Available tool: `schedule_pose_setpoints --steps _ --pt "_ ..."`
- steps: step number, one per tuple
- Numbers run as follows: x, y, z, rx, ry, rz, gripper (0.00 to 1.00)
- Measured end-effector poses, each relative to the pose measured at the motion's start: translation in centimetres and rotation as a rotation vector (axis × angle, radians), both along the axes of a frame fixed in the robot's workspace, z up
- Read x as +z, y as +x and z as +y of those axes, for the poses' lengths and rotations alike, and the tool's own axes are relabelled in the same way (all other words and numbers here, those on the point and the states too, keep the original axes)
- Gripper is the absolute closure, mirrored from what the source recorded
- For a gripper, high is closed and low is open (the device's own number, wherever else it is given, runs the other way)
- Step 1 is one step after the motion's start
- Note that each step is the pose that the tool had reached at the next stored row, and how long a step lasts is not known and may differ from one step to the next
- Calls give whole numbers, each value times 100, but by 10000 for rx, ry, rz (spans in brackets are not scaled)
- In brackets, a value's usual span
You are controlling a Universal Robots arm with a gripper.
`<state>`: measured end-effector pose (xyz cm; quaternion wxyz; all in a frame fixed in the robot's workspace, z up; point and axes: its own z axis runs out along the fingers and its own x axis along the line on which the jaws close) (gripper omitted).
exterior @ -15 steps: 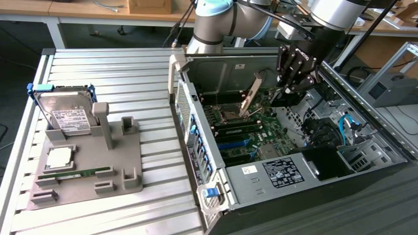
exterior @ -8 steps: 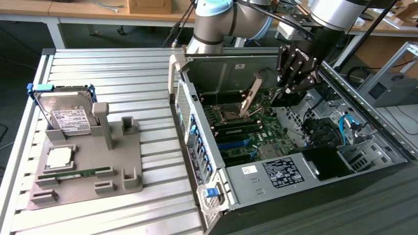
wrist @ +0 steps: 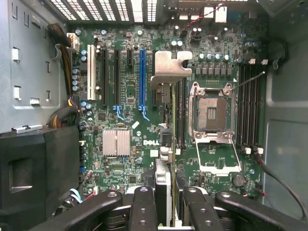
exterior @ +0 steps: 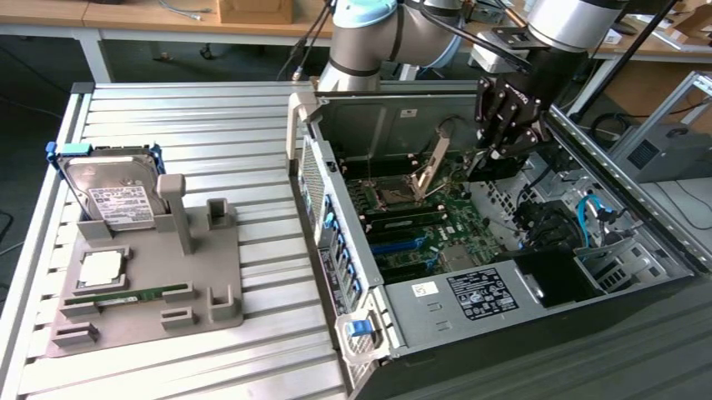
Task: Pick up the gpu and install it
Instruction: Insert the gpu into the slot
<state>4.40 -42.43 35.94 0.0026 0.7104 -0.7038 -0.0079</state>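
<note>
misalignment risk: gripper (wrist: 167,199) clamps gpu (wrist: 168,70) beside blue pcie slot (wrist: 142,77), not over it; you could gouge the motherboard (wrist: 127,108).

The ribbed grey table (exterior: 200,125) carries two things. A parts holder (exterior: 139,325) and an open computer case (exterior: 534,358) lie there.

The motherboard (wrist: 125,96) is green, with one blue slot (wrist: 142,77), one white slot (wrist: 90,72) and black ones. The gpu (wrist: 171,67) shows a silver bracket and a green edge. The tool (wrist: 167,199) is black. The ribbed table (exterior: 167,117) is pale grey, the hard drive (exterior: 112,192) silver with a white label.
</note>
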Motion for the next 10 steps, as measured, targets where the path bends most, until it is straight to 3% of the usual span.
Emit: schedule_pose_setpoints --steps 10 --pt "-25 0 0 1 0 0 73"
